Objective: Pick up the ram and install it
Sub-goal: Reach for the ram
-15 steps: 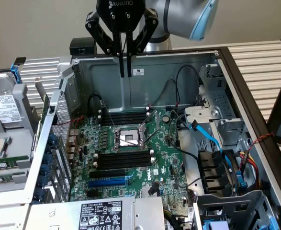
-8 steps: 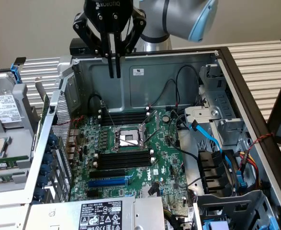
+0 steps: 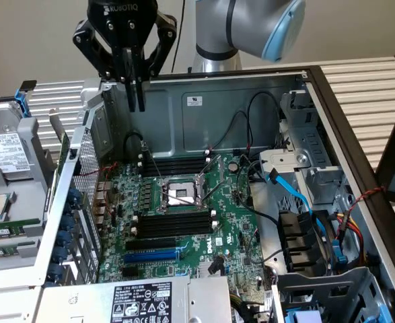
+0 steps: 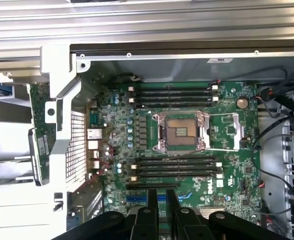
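Lying open, the case (image 3: 210, 111) shows its green motherboard (image 3: 239, 227) flat on the floor, with cables and a drive bay toward the exterior view's right. The arm (image 3: 251, 27) reaches in from behind the far wall and carries the gripper (image 3: 137, 106) above the case's far corner, on the exterior view's left. It points straight down and touches nothing. Its fingers (image 4: 153, 206) are drawn close together with only a thin slit between them, and nothing is pinched there. On the board, the socket (image 3: 180, 195) sits in the middle with black memory slots (image 3: 177, 222) on both sides of it, all unfilled, their white clips at the ends. A blue slot (image 3: 150, 256) lies just beside the nearer set. The ram (image 4: 39, 135) is outside the case, just beside the perforated side wall (image 4: 75, 145), a green stick with a pale label, well apart from the gripper and the slots.
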Tool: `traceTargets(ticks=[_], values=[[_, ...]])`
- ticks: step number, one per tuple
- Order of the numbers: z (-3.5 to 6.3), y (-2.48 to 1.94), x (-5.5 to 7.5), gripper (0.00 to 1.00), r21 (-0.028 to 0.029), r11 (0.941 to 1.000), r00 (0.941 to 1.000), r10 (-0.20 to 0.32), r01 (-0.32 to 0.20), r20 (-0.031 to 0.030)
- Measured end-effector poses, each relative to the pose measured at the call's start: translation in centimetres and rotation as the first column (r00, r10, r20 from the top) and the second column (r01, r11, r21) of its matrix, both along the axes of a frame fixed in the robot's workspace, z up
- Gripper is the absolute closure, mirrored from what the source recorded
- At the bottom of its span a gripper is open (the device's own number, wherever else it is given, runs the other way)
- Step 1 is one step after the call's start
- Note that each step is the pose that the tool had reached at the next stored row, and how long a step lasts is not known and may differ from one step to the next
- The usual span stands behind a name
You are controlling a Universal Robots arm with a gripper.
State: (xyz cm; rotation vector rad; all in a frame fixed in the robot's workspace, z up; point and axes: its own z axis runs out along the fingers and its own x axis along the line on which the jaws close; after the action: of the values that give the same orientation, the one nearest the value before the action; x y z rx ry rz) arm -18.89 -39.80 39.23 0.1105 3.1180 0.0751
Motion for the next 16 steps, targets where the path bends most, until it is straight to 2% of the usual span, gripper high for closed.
traceTargets(ticks=[8, 16], values=[[-0.01, 0.0, -3.6, 0.78, -0.0001, 1.0, 1.0, 0.0, 0.0, 0.0], [-0.09, 0.0, -6.1, 0.78, -0.0001, 1.0, 1.0, 0.0, 0.0, 0.0]])
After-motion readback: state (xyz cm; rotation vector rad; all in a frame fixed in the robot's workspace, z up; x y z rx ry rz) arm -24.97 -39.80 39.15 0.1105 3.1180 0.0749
